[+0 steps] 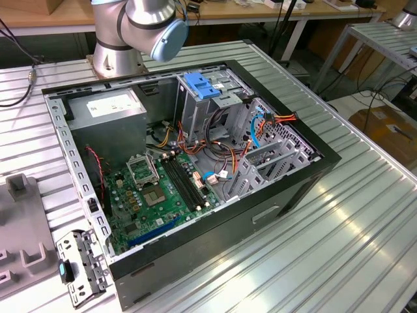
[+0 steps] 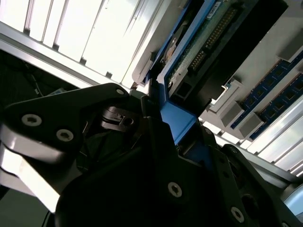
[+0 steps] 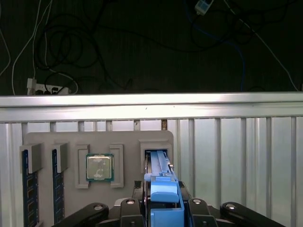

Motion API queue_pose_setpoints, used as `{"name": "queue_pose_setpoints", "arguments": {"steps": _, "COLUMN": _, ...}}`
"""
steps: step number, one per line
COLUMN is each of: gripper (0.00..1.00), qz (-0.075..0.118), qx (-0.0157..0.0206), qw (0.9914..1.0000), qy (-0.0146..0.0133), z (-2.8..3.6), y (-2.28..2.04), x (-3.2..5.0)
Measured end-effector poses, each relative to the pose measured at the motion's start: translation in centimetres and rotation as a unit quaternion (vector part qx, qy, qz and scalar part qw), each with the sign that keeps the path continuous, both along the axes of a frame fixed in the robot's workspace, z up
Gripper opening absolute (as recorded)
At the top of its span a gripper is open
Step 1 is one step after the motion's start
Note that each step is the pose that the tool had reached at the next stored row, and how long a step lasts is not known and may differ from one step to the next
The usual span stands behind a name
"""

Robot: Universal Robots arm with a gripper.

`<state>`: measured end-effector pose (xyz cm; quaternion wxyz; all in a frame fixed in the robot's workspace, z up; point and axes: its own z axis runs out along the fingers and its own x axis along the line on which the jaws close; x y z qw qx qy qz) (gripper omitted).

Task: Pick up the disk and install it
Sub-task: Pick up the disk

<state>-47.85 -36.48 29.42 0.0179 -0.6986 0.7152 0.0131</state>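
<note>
Gripper (image 3: 164, 208) jaws closed tight on blue carrier rail of disk (image 3: 160, 165), first wrist view; disk stands on edge in end slot of grey holder tray (image 3: 128, 139), beside processor chip (image 3: 100, 167), near table (image 3: 227, 106) edge.

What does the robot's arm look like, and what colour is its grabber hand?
The silver-grey metal robot arm is made of fat, round tubes, and its joint has a light blue round cap on the end. The matt black gripper is built from flat bars with rounded ends, joined by small shiny silver screws, as seen in both wrist views.
</note>
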Motion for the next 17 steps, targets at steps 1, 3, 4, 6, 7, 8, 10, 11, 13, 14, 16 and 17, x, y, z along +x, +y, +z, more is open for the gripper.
{"name": "queue_pose_setpoints", "arguments": {"steps": 1, "gripper": 0.37, "qz": 0.0, "qx": 0.0, "qw": 1.0, "qy": -0.0001, "z": 0.04, "y": 0.0, "x": 0.0}}
{"name": "queue_pose_setpoints", "arguments": {"steps": 3, "gripper": 0.37, "qz": 0.0, "qx": 0.0001, "qw": 1.0, "qy": -0.0002, "z": 0.06, "y": 0.0, "x": 0.0}}
{"name": "queue_pose_setpoints", "arguments": {"steps": 4, "gripper": 0.37, "qz": 0.0, "qx": 0.0, "qw": 1.0, "qy": -0.0001, "z": 0.09, "y": 0.0, "x": 0.0}}
{"name": "queue_pose_setpoints", "arguments": {"steps": 6, "gripper": 0.37, "qz": 0.0, "qx": 0.0, "qw": 1.0, "qy": -0.0001, "z": 0.11, "y": 0.0, "x": 0.0}}
{"name": "queue_pose_setpoints", "arguments": {"steps": 7, "gripper": 0.37, "qz": 0.0, "qx": 0.0, "qw": 1.0, "qy": 0.0, "z": 0.13, "y": 0.0, "x": 0.0}}
{"name": "queue_pose_setpoints", "arguments": {"steps": 8, "gripper": 0.37, "qz": 0.0, "qx": 0.0, "qw": 1.0, "qy": 0.0001, "z": 0.17, "y": 0.0, "x": 0.0}}
{"name": "queue_pose_setpoints", "arguments": {"steps": 10, "gripper": 0.37, "qz": 0.0, "qx": 0.0, "qw": 1.0, "qy": 0.0001, "z": 0.27, "y": 0.0, "x": 0.0}}
{"name": "queue_pose_setpoints", "arguments": {"steps": 11, "gripper": 0.37, "qz": 0.0, "qx": 0.0, "qw": 1.0, "qy": 0.0, "z": 0.31, "y": 0.0, "x": 0.0}}
{"name": "queue_pose_setpoints", "arguments": {"steps": 13, "gripper": 0.37, "qz": 0.0, "qx": 0.0, "qw": 1.0, "qy": 0.0, "z": 0.42, "y": 0.0, "x": 0.0}}
{"name": "queue_pose_setpoints", "arguments": {"steps": 14, "gripper": 0.37, "qz": 0.0, "qx": 0.0, "qw": 1.0, "qy": 0.0, "z": 0.5, "y": 0.0, "x": 0.0}}
{"name": "queue_pose_setpoints", "arguments": {"steps": 16, "gripper": 0.37, "qz": 0.0, "qx": 0.0, "qw": 1.0, "qy": 0.0, "z": 0.66, "y": 0.0, "x": 0.0}}
{"name": "queue_pose_setpoints", "arguments": {"steps": 17, "gripper": 0.37, "qz": 0.0, "qx": 0.0, "qw": 1.0, "qy": 0.0, "z": 0.75, "y": 0.0, "x": 0.0}}
